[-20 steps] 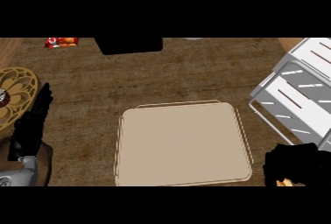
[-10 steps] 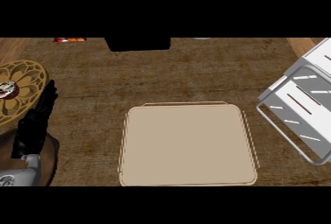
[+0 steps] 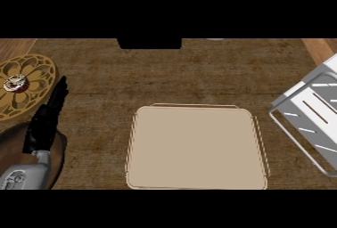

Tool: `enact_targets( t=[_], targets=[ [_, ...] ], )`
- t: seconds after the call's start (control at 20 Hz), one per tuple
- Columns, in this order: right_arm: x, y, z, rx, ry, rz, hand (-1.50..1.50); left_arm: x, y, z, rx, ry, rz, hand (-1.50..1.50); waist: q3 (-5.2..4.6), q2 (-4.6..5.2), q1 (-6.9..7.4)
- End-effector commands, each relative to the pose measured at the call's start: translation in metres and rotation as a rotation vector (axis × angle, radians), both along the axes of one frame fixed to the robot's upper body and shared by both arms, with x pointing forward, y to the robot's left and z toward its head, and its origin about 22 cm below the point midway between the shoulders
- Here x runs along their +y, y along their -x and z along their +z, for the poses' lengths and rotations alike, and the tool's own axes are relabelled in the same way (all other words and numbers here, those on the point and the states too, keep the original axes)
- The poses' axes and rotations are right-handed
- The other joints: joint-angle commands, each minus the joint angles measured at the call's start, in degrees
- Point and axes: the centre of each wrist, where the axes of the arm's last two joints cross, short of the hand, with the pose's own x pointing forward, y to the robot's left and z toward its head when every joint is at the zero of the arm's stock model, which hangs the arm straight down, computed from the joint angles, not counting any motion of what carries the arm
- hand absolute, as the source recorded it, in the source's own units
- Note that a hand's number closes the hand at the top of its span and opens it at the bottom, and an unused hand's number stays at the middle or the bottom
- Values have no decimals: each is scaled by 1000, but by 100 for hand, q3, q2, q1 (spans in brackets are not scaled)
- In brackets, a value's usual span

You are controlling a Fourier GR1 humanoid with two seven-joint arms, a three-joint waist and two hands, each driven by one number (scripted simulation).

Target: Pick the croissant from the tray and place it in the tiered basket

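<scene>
The beige tray [image 3: 197,151] lies flat in the middle of the counter, and its top shows nothing on it. No croissant appears anywhere in the head view. The white wire tiered basket [image 3: 313,118] stands at the right edge, partly cut off. My left hand [image 3: 45,122] rests at the left, fingers straight and pointing up the view, holding nothing. Its grey forearm [image 3: 20,177] enters from the lower left corner. My right hand is out of view.
A yellow patterned round plate [image 3: 26,84] with a small item at its centre lies at the far left. Beneath my left hand sits a dark brown round board [image 3: 13,140]. A black box [image 3: 149,43] stands at the back edge.
The right hand, seen a second ago at the lower right with something orange by it, has left the view. The view has shifted, so the patterned plate shows more and the basket less.
</scene>
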Motion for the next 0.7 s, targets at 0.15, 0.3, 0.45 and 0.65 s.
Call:
enact_targets(
  t=[0.15,0.3,0.45,0.65],
  targets=[
    [-43,-44,1,-58,125,-137,150,7,1,3,-2,3,-21,0,-3,13,127],
    [-59,-52,-8,-48,157,-110,150,-6,7,-12,2,8,3,0,-4,1,61],
    [-66,-75,3,-26,164,-64,150,7,-2,1,14,7,-26,0,-4,11,109],
    [-86,-83,-26,60,140,-1,150,12,-16,9,-4,4,-19,0,-3,24,88]
  ],
)
